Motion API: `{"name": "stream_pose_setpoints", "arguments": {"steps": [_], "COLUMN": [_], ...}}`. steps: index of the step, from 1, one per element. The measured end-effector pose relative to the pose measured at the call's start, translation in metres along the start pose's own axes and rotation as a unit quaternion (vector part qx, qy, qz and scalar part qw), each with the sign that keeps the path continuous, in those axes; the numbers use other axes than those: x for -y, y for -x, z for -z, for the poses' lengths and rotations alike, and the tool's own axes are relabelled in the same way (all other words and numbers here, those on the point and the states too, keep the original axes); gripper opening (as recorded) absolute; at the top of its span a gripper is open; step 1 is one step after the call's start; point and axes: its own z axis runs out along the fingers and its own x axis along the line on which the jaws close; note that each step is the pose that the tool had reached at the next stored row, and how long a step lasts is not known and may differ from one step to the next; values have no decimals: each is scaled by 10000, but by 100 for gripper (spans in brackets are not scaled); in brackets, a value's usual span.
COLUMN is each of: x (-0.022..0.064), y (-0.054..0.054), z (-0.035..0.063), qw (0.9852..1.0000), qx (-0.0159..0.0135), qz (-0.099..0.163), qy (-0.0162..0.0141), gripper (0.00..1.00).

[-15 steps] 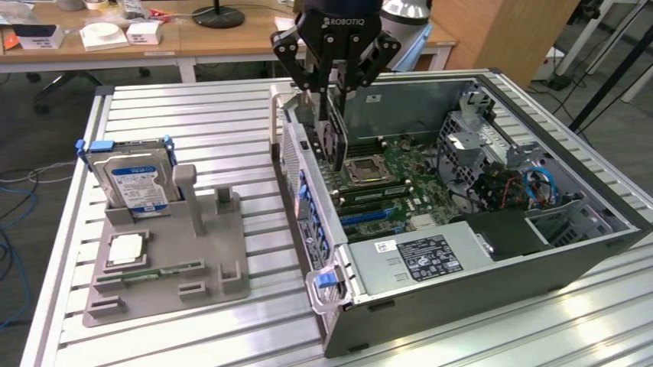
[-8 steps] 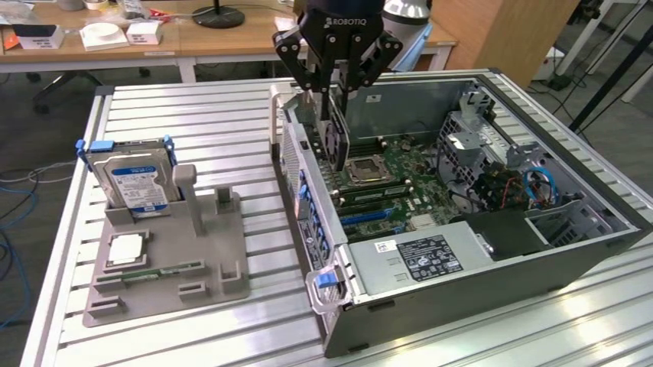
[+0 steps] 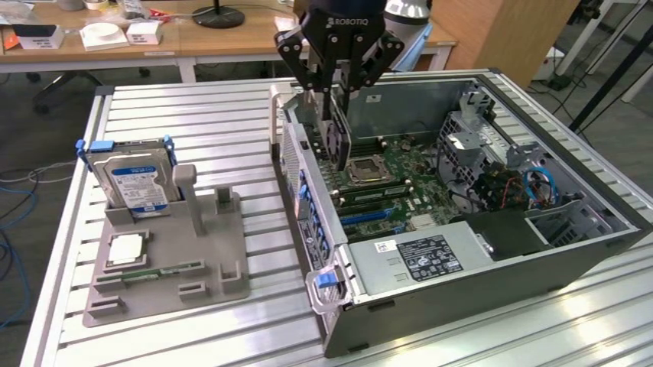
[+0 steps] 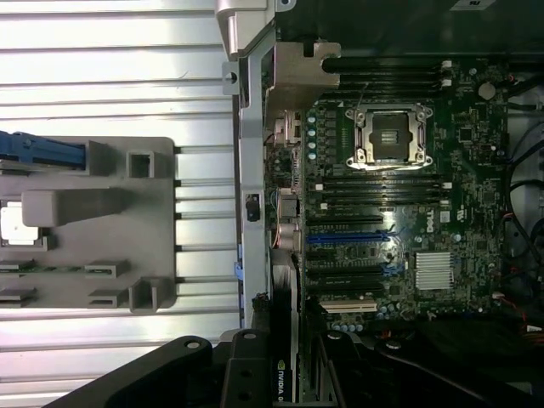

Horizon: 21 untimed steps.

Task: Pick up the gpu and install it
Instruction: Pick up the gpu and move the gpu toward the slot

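Beneath the jaws lies the slatted metal table [image 3: 204,115], and directly under them sits the open computer case [image 3: 571,252], lying on its side with its interior facing up. Well off to one side of the jaws, outside the case, stands the gray parts fixture [image 3: 204,260] with a hard drive [image 3: 138,183] upright in it. Straight below the jaws, inside the case, is the motherboard [image 3: 408,168]. The gripper [image 3: 337,95] is clamped on the top edge of the gpu [image 3: 339,141], which hangs on edge between the fingers, close beside the rear wall of the case and above the board; it appears not yet seated. You are judged to be in the alignment stage of installation. Keep the card vertical and parallel to the expansion slots [image 4: 348,238] beneath the jaws. Check in the wrist view that the card edge [image 4: 285,374] runs along one slot rather than between two. Keep clear of the open CPU socket [image 4: 389,136] further from the jaws. Descend slowly and evenly, because a tilted card is likely to bind against the rear wall.
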Motion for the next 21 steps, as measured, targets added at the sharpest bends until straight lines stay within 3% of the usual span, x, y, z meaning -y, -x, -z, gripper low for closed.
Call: {"name": "stream_pose_setpoints", "arguments": {"steps": [21], "x": [-3], "y": [48], "z": [-1], "qw": [10000], "qx": [0], "qz": [0], "qy": [0], "gripper": [26]}}
